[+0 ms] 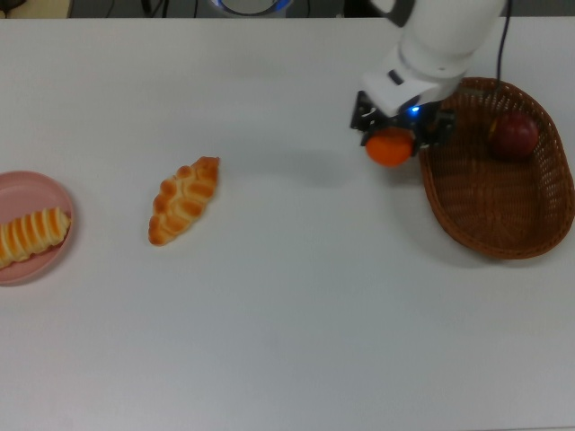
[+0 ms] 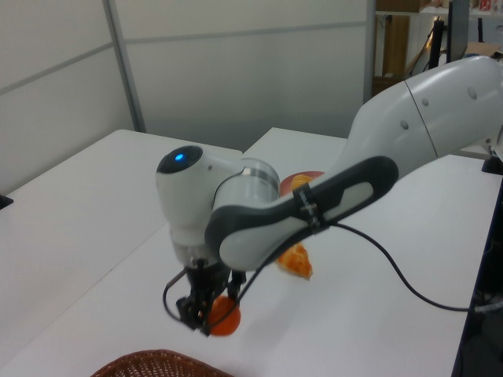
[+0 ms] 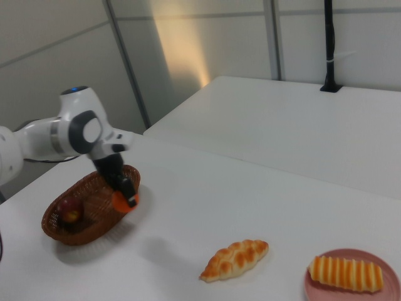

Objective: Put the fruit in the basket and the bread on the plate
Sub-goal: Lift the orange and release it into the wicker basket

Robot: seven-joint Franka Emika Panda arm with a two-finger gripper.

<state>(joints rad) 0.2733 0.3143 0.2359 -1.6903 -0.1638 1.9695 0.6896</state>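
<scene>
From the basket [image 1: 467, 211] outward: I see the red apple [image 1: 513, 135] lying inside it, and just beside its rim on the top view's left my pincer [image 1: 395, 135] grips the tangerine [image 1: 390, 148] above the desk [image 1: 287, 314]. Farther off lies the braided pastry [image 1: 183, 199], then the striped loaf [image 1: 32, 235] on the pink plate [image 1: 36, 189].

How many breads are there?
2. The ridged striped loaf lies on the round pink plate; the knobbly braided golden pastry lies on the white table, apart from it.
</scene>
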